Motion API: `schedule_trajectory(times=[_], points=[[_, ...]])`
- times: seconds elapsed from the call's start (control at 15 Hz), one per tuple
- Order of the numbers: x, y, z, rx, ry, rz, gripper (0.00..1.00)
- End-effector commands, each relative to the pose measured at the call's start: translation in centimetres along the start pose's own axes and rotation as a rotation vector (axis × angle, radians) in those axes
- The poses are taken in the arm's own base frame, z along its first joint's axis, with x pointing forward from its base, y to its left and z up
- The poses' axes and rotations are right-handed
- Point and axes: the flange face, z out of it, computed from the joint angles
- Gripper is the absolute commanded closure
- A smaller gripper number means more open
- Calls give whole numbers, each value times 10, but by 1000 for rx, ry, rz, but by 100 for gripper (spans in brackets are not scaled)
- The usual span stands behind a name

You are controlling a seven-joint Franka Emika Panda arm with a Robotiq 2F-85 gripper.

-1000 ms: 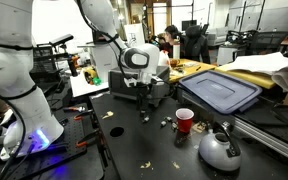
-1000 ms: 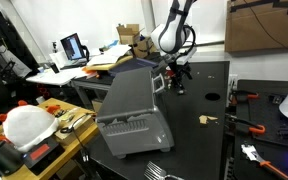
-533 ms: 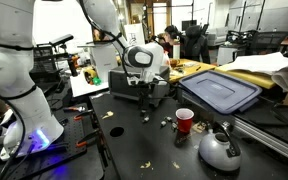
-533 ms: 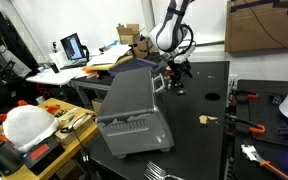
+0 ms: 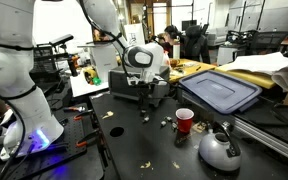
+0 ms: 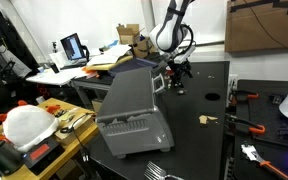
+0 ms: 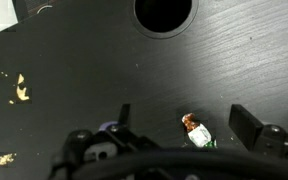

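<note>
Black tabletop (image 5: 134,140) stretching across a cluttered lab, laptop (image 6: 73,47) glowing on a pale side desk (image 6: 44,72), large cardboard box (image 6: 264,25) standing behind the table, person (image 5: 171,40) sitting at a far workstation

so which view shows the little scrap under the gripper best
The wrist view: the scrap lies plainly on the black table, between the fingers of the open gripper. In both exterior views it is too small to tell apart.

- small scrap (image 7: 195,131): brown-orange w/ green end, seen lying flat on black tabletop (image 7: 84,60), tilted diag.
- found near & below round hole (image 7: 165,10); exact type can't be told.
</note>
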Motion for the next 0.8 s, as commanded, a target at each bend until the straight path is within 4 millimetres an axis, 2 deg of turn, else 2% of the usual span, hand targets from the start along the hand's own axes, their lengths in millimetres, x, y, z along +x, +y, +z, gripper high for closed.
schedule_trajectory(times=[0.0, 0.73], points=[[1, 0, 0, 0, -1, 0, 0], [1, 0, 0, -1, 5, -2, 0]])
